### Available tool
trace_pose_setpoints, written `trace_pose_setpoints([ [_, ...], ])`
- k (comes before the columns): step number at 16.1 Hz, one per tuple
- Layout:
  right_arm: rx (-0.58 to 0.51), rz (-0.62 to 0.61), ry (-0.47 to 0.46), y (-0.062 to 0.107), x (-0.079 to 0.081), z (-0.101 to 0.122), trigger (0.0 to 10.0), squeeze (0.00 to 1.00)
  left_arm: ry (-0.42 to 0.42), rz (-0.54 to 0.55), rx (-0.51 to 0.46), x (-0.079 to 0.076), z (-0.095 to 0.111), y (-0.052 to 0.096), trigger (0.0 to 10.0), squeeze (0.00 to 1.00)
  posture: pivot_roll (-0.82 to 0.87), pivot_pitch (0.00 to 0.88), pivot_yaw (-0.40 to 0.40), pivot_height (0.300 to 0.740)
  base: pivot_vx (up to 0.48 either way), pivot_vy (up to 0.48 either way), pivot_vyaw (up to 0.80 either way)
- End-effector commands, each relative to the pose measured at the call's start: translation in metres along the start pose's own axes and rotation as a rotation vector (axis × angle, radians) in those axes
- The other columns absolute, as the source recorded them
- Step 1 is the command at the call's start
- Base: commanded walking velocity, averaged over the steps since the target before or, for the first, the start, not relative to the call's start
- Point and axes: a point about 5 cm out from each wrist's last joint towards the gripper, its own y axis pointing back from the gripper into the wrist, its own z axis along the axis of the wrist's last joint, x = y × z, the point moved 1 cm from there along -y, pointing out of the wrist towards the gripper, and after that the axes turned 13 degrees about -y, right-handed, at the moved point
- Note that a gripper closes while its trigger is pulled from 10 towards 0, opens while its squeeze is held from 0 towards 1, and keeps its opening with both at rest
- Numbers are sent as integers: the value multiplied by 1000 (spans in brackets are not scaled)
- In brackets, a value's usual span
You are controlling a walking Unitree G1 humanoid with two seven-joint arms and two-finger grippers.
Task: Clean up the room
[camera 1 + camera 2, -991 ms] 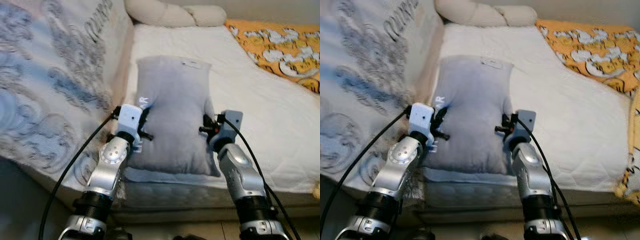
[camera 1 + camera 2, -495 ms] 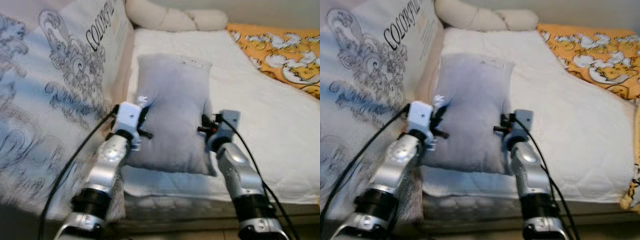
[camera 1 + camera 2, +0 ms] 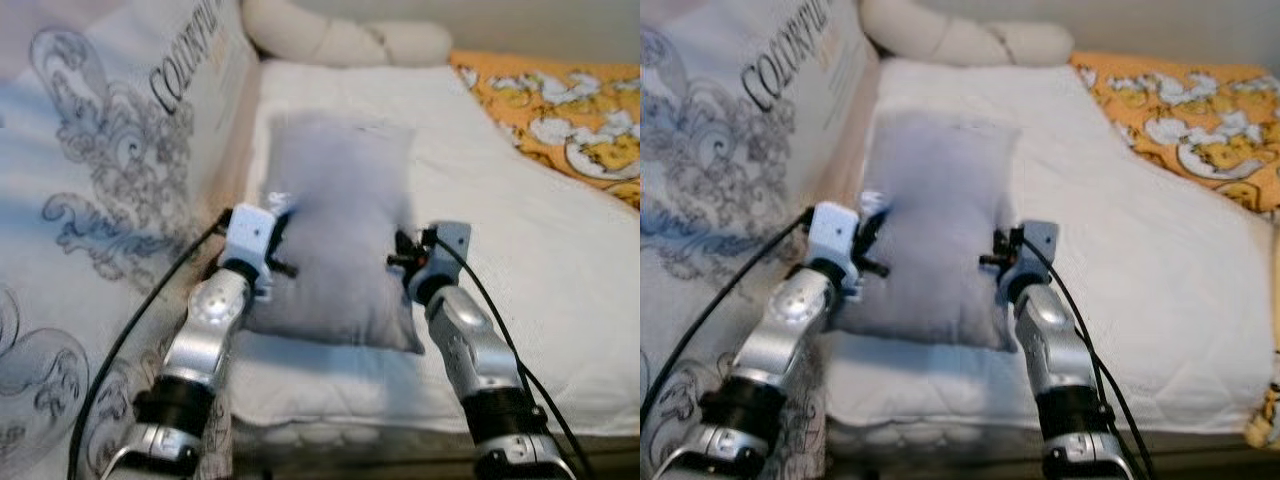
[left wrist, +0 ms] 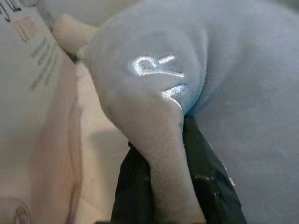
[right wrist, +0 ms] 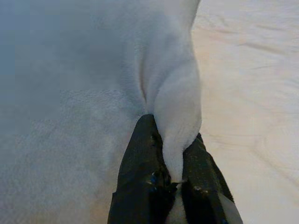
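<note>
A home bedroom: white mattress (image 3: 520,230), pillows (image 3: 345,40) and patterned orange blanket (image 3: 560,115).

Soft grey matt fleece pillow (image 3: 340,240) with silver embroidered lettering (image 4: 159,77); white quilted cloth mattress cover (image 3: 520,250); glossy black plastic fingers (image 5: 145,182).
</note>
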Motion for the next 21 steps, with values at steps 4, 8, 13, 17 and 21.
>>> trace_pose_setpoints([
  [4,7,-59,5,3,-16,2,10000,0,-21,21,-18,4,6,-3,10000,0,25,0,-59,740,0,0,0],
  [8,-51,-98,44,8,-32,8,10000,1000,-112,52,24,21,7,-18,10000,0,28,0,-57,740,0,0,0],
  [13,82,-16,110,19,-49,-2,10000,1000,-239,143,117,53,7,-36,10000,0,12,0,-50,740,0,0,0],
  [17,116,231,208,30,-38,7,10000,1000,-394,116,191,76,6,-44,10000,0,1,0,-37,740,0,0,0],
  [21,147,539,149,49,-19,21,10000,1000,-544,24,294,93,3,-43,10000,0,1,0,-16,740,0,0,0],
])
